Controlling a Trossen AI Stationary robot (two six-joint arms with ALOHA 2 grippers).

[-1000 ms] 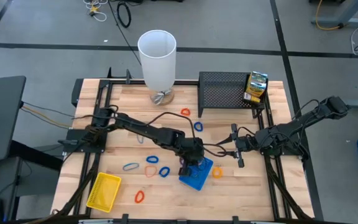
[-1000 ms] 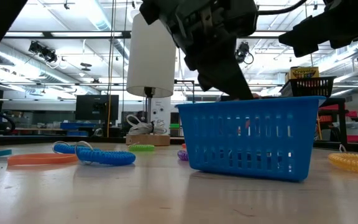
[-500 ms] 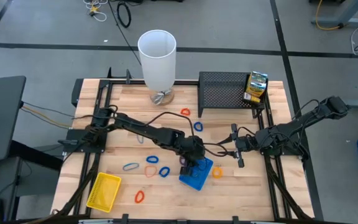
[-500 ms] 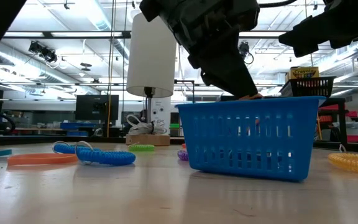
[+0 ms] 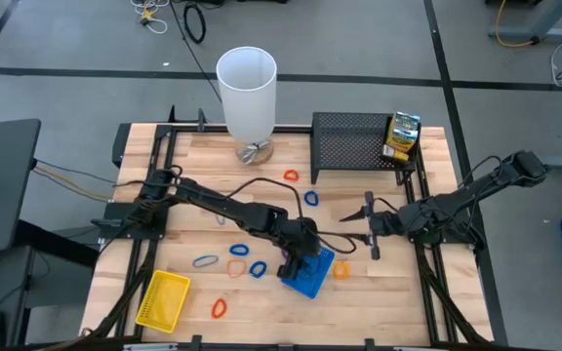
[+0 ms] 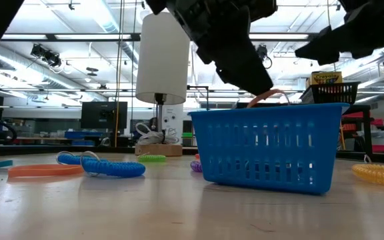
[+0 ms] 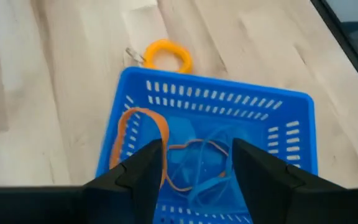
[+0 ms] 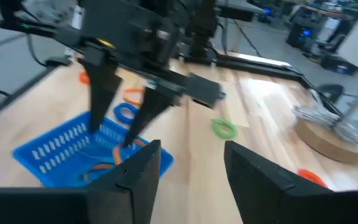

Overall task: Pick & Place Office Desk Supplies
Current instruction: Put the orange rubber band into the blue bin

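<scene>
While the left end effector (image 5: 301,261) hangs directly above the blue tray (image 5: 309,273), its two fingers (image 7: 143,171) stand spread apart with nothing pinched between them, their tips just over the tray's open top. Inside the blue tray lies an orange rubber-band loop (image 7: 143,144), part of it caught on a finger of the left end effector and poking over the rim in the low view, together with a thin blue loop (image 7: 211,163) on the tray floor. Just beside the blue tray, on the side toward the right arm, a yellow loop (image 5: 341,270) rests on the desk (image 5: 388,292). On the tray's other side sit a blue loop (image 5: 258,269), an orange loop (image 5: 237,268), another orange loop (image 5: 239,251) and a pale blue loop (image 5: 205,260), with a red loop (image 5: 219,308) nearer the desk's front edge. Well apart from the blue tray, toward the front left corner, lies the yellow tray (image 5: 163,298). Farther back from the blue tray are a blue loop (image 5: 310,198) and a red loop (image 5: 291,175), near the black mesh rack (image 5: 354,144), which holds a green-yellow printed box (image 5: 402,136). A tall white cylinder (image 5: 247,90) stands beside the rack. Near the blue tray, the right end effector (image 5: 356,230) hovers with its fingers spread and empty.
</scene>
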